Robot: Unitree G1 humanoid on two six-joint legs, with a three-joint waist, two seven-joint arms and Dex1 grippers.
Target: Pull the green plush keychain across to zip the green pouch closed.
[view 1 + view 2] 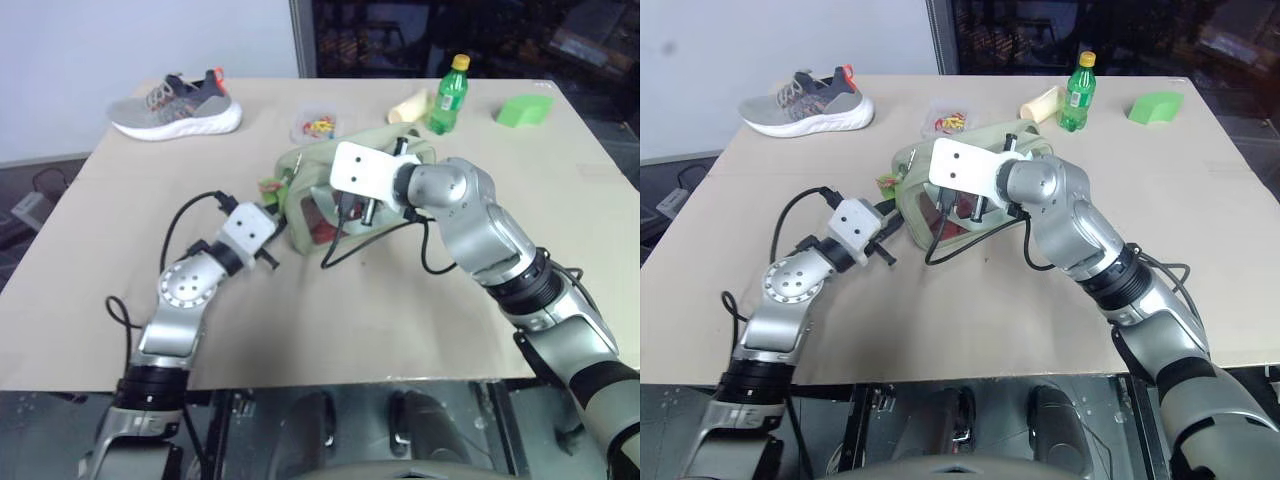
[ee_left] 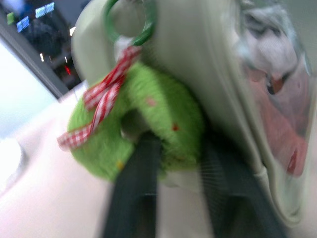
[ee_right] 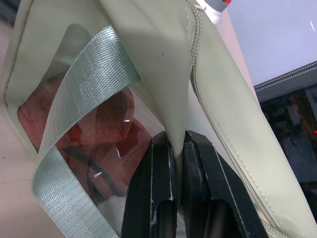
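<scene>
I have the green pouch (image 1: 355, 165) standing on the bench (image 1: 300, 330) near its middle, long axis running from my left toward the far right, clear side panel facing me. The green plush keychain (image 2: 143, 124) hangs at the pouch's left end from a green ring (image 2: 130, 22), a red checked ribbon (image 2: 101, 101) tied on it. My left hand (image 1: 268, 258) sits right at that end, pointing level toward the pouch, and in the left wrist view its two black fingers (image 2: 131, 193) are still apart, closing on the plush. So the zip travel, as I judge it, lies along the pouch top away from the left hand, rightward. My right hand (image 3: 176, 148) reaches in from the right, angled down, its fingers pinched tight on a fold of the pouch's sage wall beside the pale strap (image 3: 86, 84), bracing the bag for the pull.
</scene>
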